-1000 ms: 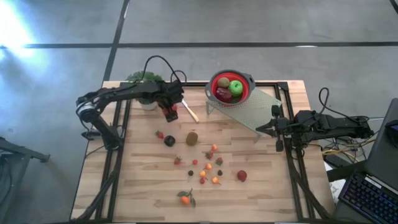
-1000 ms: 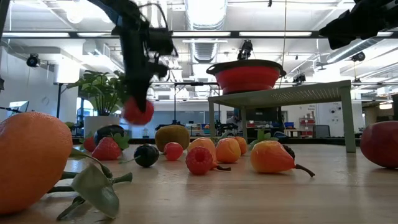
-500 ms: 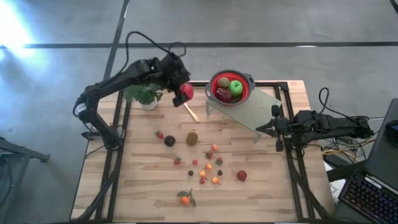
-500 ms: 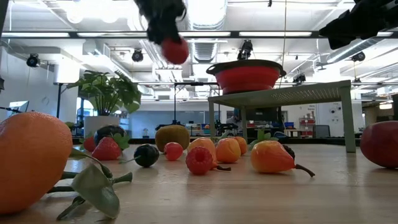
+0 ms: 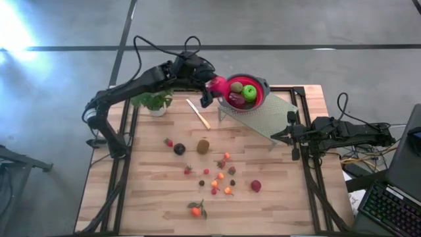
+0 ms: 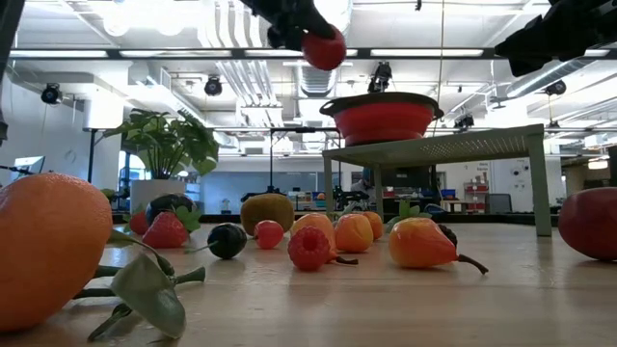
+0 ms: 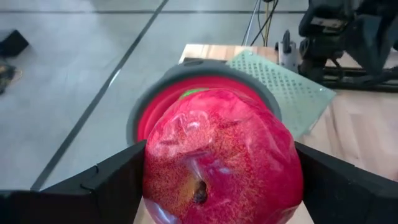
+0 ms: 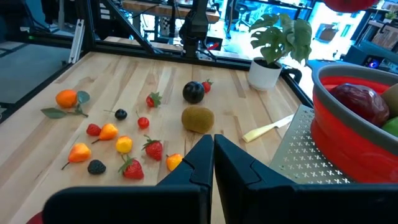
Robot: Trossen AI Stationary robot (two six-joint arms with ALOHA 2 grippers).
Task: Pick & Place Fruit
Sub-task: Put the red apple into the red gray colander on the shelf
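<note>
My left gripper (image 5: 214,87) is shut on a red apple (image 7: 221,158), high above the table beside the left rim of the red bowl (image 5: 258,84). The bowl stands on a pale perforated stand (image 5: 263,115) and holds a green apple (image 5: 249,91), a kiwi (image 5: 235,86) and a dark red fruit (image 5: 237,99). A kiwi (image 5: 203,145), a plum (image 5: 179,149), a red apple (image 5: 255,186), a leafy tangerine (image 5: 196,210), strawberries and small berries lie on the wood. My right gripper (image 8: 212,155) waits shut at the table's right edge. My left gripper pinches the red apple between its two fingers, one on each opposite side (image 7: 155,171). The fingers (image 7: 115,183) come from the table's left, slanting a little downward. The apple is lifted clear, one dimpled end (image 7: 199,190) turned back to the wrist camera.
A pale knife (image 5: 198,113) lies on the wood left of the stand. A potted plant (image 5: 154,102) stands at the far left. The small fruit cluster (image 5: 220,178) fills the table's middle; bare wood shows along the left and the near right.
My left gripper has risen high with the red apple and gone toward the table's right, from over the knife to the bowl's left rim. It has tipped from pointing nearly straight down to a shallow downward slant. The apple stays between the fingers.
</note>
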